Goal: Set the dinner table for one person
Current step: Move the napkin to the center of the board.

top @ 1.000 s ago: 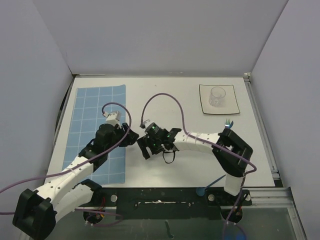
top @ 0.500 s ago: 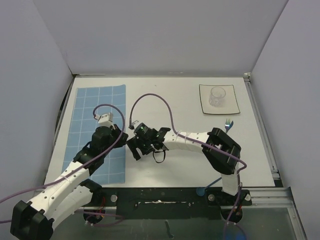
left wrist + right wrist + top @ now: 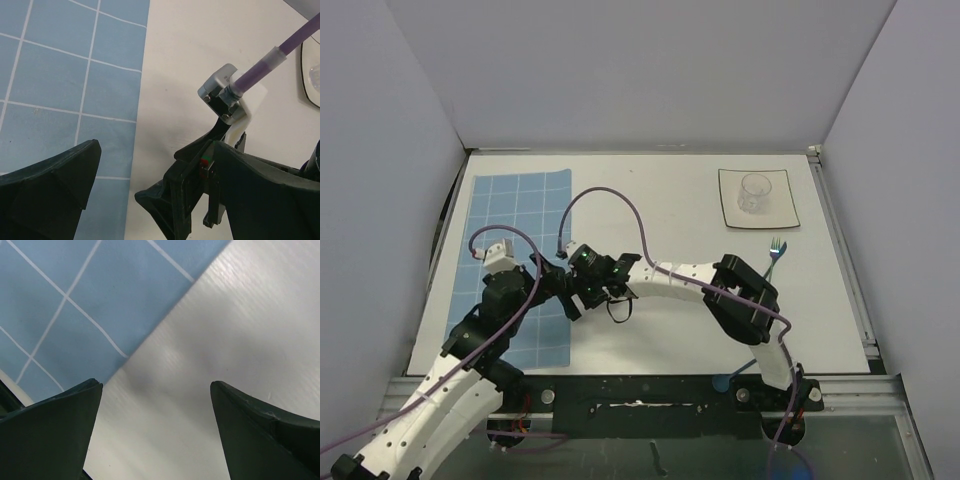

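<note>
White matte tabletop fills the middle of the overhead view: the dinner table (image 3: 670, 200) runs from the arm bases at the bottom of the frame to the back wall at the top. On its left side I see a blue grid placemat (image 3: 515, 215). At upper right sits a square plate (image 3: 782, 212) with a clear glass (image 3: 755, 193) standing on it, and a fork (image 3: 776, 248) lies just below the plate, partly behind my right arm.

Both arms reach to the same spot, lower left of centre, at the placemat's right edge. From above the two heads are one dark cluster, and I cannot read either set of fingers there.

The wrist views settle it. The left gripper (image 3: 156, 150) is spread wide, with nothing pinched. Its fingers sit in the lower corners of the frame, with the mat's edge and bare table running between them. That view also catches the right arm's head low in the middle, with its silver connector block (image 3: 220, 92) and purple cable (image 3: 295, 37) running off to the upper right. I cannot tell whether the two heads touch.

The right gripper (image 3: 155, 385) is spread too and holds nothing. Its view shows only the mat's corner at upper left and white table between the fingers. The plate, glass and fork show clearly only from above.
</note>
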Action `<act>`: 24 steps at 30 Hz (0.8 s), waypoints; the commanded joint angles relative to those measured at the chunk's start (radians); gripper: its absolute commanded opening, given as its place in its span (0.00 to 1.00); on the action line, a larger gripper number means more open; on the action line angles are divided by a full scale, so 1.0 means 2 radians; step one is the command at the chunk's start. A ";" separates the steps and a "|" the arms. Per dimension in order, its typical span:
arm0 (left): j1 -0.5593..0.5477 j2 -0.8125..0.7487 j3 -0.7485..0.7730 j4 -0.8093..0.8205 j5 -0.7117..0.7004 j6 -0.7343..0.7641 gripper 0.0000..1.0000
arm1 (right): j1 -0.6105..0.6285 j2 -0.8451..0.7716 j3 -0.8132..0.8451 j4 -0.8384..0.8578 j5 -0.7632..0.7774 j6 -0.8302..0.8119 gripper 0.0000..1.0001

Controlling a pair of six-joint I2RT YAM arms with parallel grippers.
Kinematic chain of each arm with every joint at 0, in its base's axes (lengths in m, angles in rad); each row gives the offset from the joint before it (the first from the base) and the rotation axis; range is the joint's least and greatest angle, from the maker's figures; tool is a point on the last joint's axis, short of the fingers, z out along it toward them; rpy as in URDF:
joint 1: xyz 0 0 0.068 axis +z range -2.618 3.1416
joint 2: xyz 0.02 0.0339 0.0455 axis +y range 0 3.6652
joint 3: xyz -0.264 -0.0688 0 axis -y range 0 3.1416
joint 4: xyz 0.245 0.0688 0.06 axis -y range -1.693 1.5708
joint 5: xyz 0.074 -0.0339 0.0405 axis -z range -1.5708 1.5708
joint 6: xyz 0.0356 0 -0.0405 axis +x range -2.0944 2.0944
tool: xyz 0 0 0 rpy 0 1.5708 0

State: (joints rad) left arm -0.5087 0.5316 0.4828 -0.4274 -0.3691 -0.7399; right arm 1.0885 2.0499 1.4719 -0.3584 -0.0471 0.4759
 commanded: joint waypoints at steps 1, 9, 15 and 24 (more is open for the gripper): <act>0.000 -0.018 0.011 -0.016 -0.025 -0.015 0.97 | 0.004 0.011 0.049 0.007 -0.013 -0.004 0.93; 0.001 -0.073 0.008 -0.060 -0.044 -0.027 0.97 | 0.011 0.051 0.072 0.026 -0.033 0.008 0.92; 0.001 -0.117 0.012 -0.092 -0.053 -0.026 0.97 | 0.016 0.091 0.099 0.043 -0.059 0.021 0.91; 0.001 -0.138 0.019 -0.114 -0.061 -0.024 0.97 | 0.028 0.129 0.139 0.033 -0.060 0.023 0.89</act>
State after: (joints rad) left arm -0.5087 0.2714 0.4820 -0.6407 -0.4641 -0.7826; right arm 1.1248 2.2673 1.7325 -0.2756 -0.1513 0.5079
